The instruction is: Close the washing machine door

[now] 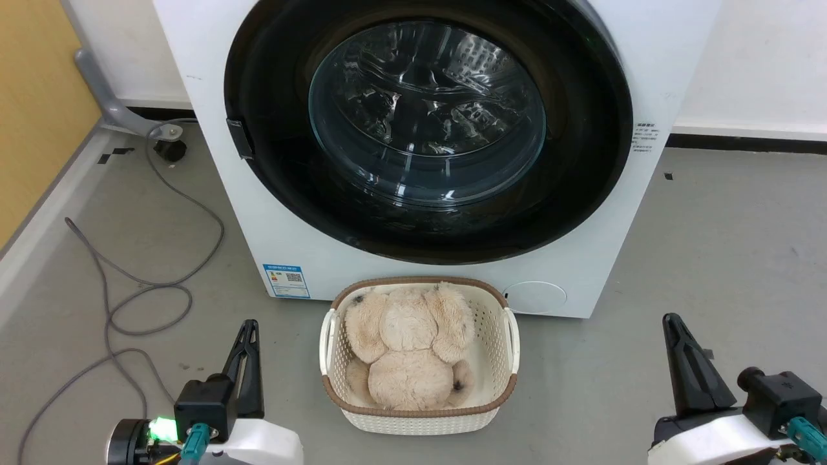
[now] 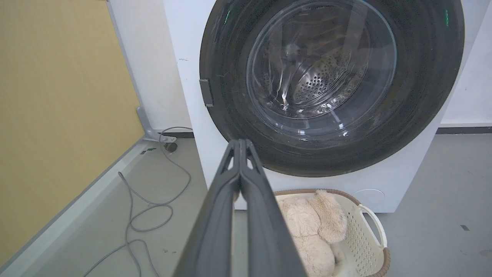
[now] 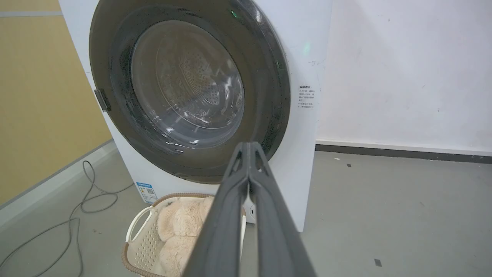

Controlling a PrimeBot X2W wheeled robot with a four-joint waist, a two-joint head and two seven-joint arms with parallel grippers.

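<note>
The white washing machine point(image 1: 271, 213) stands square in front of me. Its round door point(image 1: 581, 161), with a wide glossy black rim and a bulging glass window point(image 1: 426, 110), lies flat against the machine's front. A small dark tab point(image 1: 240, 138) sits on the rim's left edge. The steel drum shows through the glass in the left wrist view, door point(image 2: 423, 96), and in the right wrist view, door point(image 3: 269, 96). My left gripper point(image 1: 249, 326) hangs shut at the lower left, well short of the machine. My right gripper point(image 1: 672, 321) is shut at the lower right. Neither holds anything.
A white woven basket point(image 1: 497, 336) with a brown rim sits on the floor against the machine's base, holding a beige plush toy point(image 1: 407, 349). Grey cables point(image 1: 129, 303) loop over the floor at left, beside a yellow wall point(image 1: 32, 110). Grey floor point(image 1: 730, 245) stretches to the right.
</note>
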